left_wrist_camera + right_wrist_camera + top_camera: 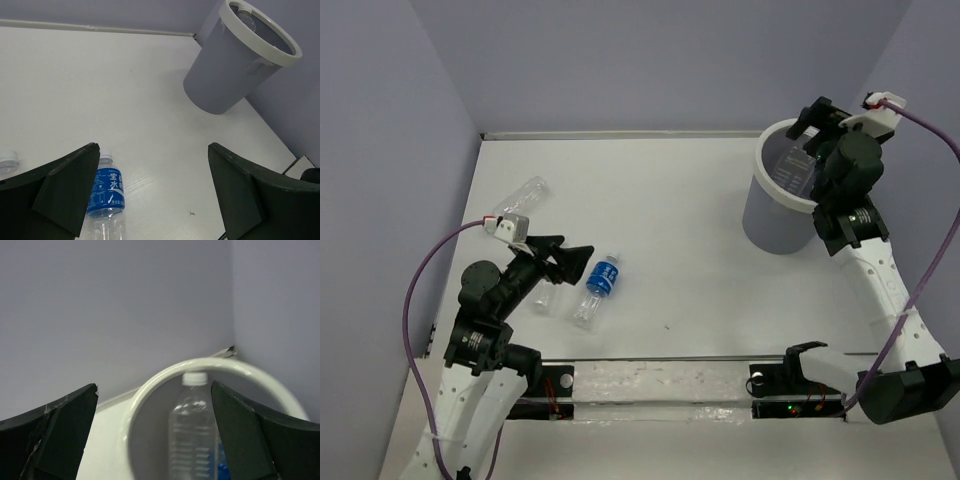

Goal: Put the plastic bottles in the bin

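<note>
The grey bin [775,215] with a white rim stands at the far right; it also shows in the left wrist view [230,70] and the right wrist view [150,390]. A clear bottle [192,435] stands inside it, seen too in the top view [790,168]. My right gripper [812,120] is open and empty above the bin. A blue-labelled bottle [599,288] lies on the table, also in the left wrist view [106,200]. My left gripper [570,262] is open just left of it. A clear bottle [523,198] lies far left. Another bottle [542,297] lies partly under the left gripper.
Lavender walls close the table at the back and both sides. A clear strip with a black clamp [790,365] runs along the near edge. A white cap [8,161] of a bottle shows at the left edge of the left wrist view.
</note>
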`<act>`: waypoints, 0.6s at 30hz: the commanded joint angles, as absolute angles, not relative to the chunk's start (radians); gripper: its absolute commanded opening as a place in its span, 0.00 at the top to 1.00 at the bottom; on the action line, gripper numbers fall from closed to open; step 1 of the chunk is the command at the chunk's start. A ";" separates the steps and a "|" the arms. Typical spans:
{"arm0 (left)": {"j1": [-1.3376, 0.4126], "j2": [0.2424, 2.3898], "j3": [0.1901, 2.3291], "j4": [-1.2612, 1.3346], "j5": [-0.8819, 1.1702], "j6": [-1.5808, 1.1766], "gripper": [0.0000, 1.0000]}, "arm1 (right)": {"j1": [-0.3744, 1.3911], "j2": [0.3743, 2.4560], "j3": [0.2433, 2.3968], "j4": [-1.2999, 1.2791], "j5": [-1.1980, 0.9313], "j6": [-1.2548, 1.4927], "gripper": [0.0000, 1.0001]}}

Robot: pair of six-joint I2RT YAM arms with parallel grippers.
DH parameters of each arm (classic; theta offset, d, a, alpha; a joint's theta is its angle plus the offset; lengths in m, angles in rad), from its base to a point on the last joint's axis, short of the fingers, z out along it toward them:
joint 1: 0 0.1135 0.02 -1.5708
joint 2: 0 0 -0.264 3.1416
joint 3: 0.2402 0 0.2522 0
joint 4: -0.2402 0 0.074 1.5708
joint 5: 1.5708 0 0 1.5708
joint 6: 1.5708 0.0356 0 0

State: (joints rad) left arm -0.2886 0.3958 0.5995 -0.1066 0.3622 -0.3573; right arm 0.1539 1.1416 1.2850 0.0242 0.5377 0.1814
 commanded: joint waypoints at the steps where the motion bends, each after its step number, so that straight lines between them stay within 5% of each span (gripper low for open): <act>1: -0.282 0.413 0.612 -0.084 0.368 -0.359 0.01 | 0.320 1.123 1.240 -0.092 0.413 0.267 0.01; 6: -0.264 0.413 0.615 -0.091 0.348 -0.357 0.02 | 0.757 1.210 1.161 -0.149 0.483 0.394 0.00; 11: -0.245 0.408 0.621 -0.101 0.318 -0.359 0.01 | 0.916 1.354 1.005 0.030 0.376 0.662 0.00; 18: -0.232 0.407 0.627 -0.115 0.281 -0.353 0.01 | 1.028 1.655 1.109 0.118 0.319 0.844 0.00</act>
